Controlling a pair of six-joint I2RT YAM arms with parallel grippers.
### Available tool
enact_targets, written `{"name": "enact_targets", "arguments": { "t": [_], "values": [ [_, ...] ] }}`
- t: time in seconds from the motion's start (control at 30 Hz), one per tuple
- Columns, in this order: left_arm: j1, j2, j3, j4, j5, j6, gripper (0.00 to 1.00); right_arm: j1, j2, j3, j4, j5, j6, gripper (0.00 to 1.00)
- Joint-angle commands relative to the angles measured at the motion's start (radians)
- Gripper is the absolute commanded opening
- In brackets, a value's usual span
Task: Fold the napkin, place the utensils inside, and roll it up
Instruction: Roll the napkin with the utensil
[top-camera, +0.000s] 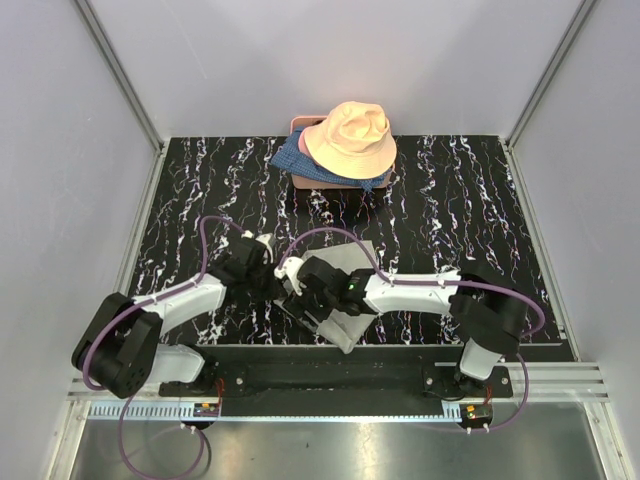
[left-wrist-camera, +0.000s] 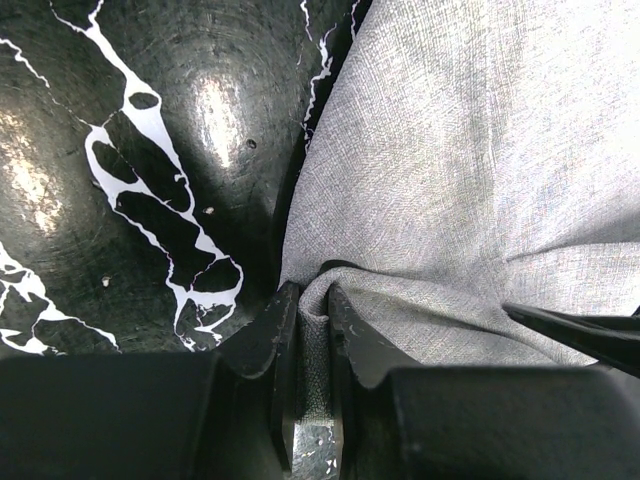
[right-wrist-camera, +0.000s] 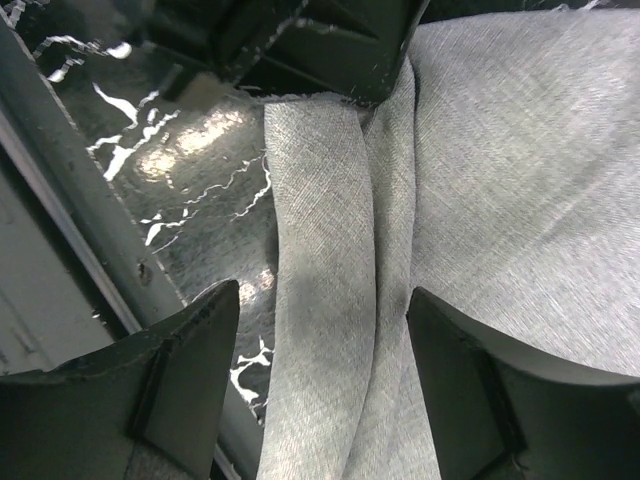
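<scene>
The left pincer (left-wrist-camera: 310, 302) is clamped on a raised pinch of the napkin (left-wrist-camera: 450, 150) at its border, the jaws drawn close with cloth squeezed between them. The right pincer (right-wrist-camera: 325, 345) stands apart, one jaw on either side of a turned-over strip of the same cloth and gripping nothing.

The step in hand appears to be the fold. To do it well, the right pincer should probably close on the strip near the same border the left one holds, so that both ends of the edge travel together. The edge should be lifted only a little, carried straight across and laid down on the opposite border. That way the fold lands square and the rest of the cloth does not drag over the desk (left-wrist-camera: 150, 130).

The napkin lies on the desk well apart from the peach hat (top-camera: 350, 138), on the side towards the arm bases. Its long axis runs roughly from the hat towards those bases, slightly slanted, and the turned-over strip runs aslant to that line. Both pincers meet at the border lying further left than the hat. No utensils show in any view.
</scene>
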Motion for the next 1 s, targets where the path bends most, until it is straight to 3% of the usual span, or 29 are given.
{"name": "enact_targets", "arguments": {
  "t": [0.0,0.2,0.3,0.4,0.43,0.6,0.97],
  "values": [
    [0.001,0.025,0.014,-0.033,0.004,0.025,0.15,0.005,0.046,0.02,0.05,0.005,-0.015,0.74],
    [0.001,0.026,0.02,-0.036,0.002,0.025,0.15,0.005,0.089,-0.001,0.061,0.004,0.007,0.69],
    [0.001,0.023,0.023,-0.035,0.007,0.025,0.18,0.005,0.111,-0.009,0.059,0.015,0.031,0.5],
    [0.003,-0.001,0.024,-0.038,0.001,0.023,0.31,0.004,0.122,-0.027,0.061,0.002,0.057,0.38],
    [0.004,-0.009,0.029,-0.044,-0.008,0.02,0.43,0.004,0.123,-0.032,0.061,-0.005,0.062,0.35],
    [0.021,-0.086,0.038,-0.074,-0.036,0.019,0.58,-0.027,0.109,-0.087,0.099,-0.109,0.102,0.22],
    [0.034,-0.342,-0.072,-0.041,-0.1,0.014,0.61,-0.222,0.106,-0.15,0.212,-0.534,0.098,0.2]
  ]
}}
